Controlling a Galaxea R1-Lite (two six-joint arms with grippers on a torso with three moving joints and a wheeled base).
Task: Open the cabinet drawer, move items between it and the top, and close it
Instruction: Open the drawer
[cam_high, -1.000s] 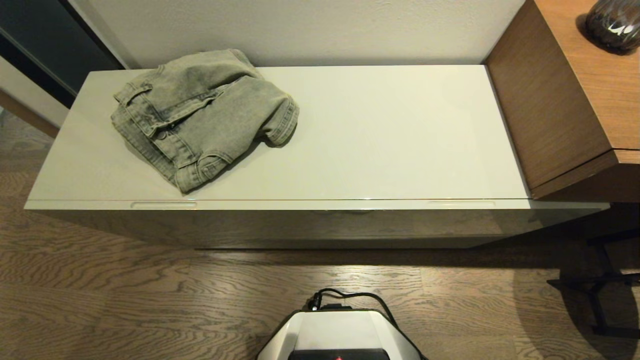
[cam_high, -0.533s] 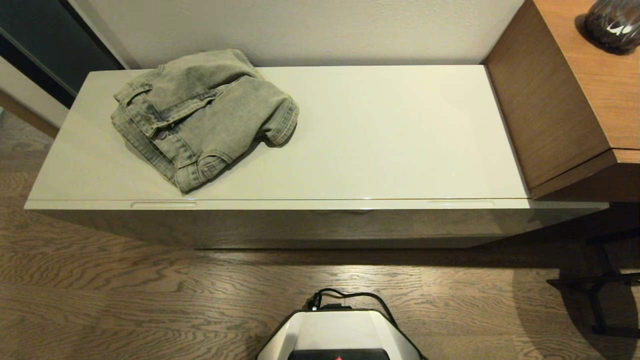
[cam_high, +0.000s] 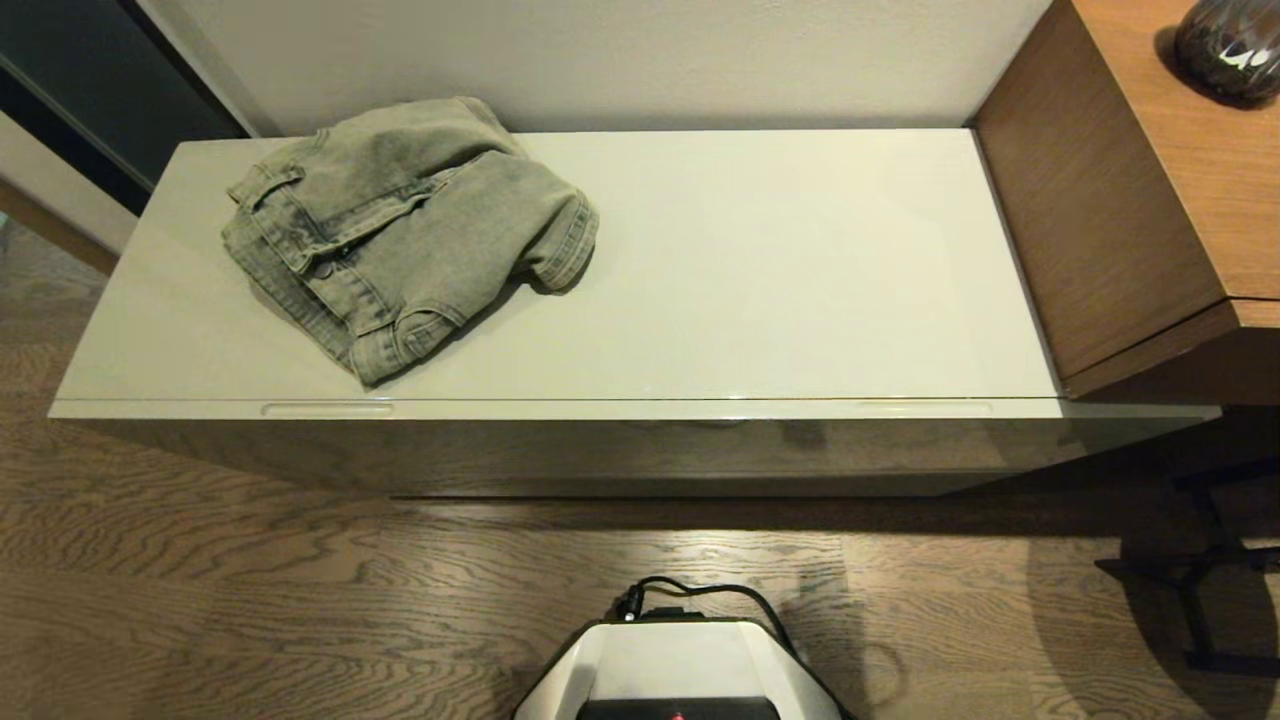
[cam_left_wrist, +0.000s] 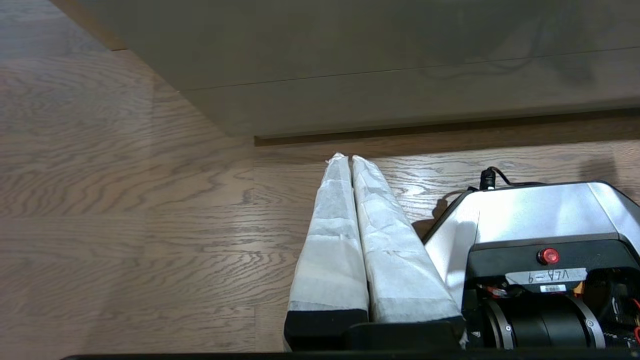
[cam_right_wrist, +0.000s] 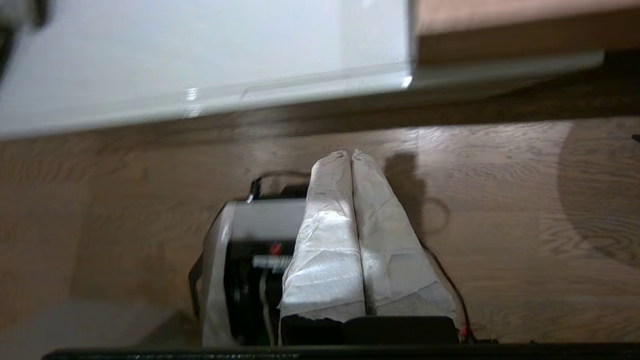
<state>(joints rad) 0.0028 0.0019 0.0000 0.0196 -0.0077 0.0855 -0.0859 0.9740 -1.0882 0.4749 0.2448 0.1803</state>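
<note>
The faded grey-green denim garment (cam_high: 400, 230) lies folded on the left part of the cream-white top (cam_high: 780, 260). The cabinet drawer (cam_high: 600, 455) is closed, and its two handle recesses (cam_high: 327, 409) (cam_high: 922, 407) show along the front edge. No white cloth is in view. Neither gripper shows in the head view. My left gripper (cam_left_wrist: 348, 157) hangs shut and empty over the floor, low in front of the drawer front (cam_left_wrist: 375, 95). My right gripper (cam_right_wrist: 350, 154) is shut and empty above the robot base, facing the cabinet's right end (cam_right_wrist: 200, 55).
A taller brown wood-grain unit (cam_high: 1120, 200) adjoins the cabinet's right end, with a dark vase (cam_high: 1230, 45) on it. A black stand (cam_high: 1200, 590) is on the floor at the right. My base (cam_high: 680, 665) sits on the wood floor before the cabinet.
A faint shadow has appeared on the drawer front and on the floor right of my base. The garment and drawer have not moved.
</note>
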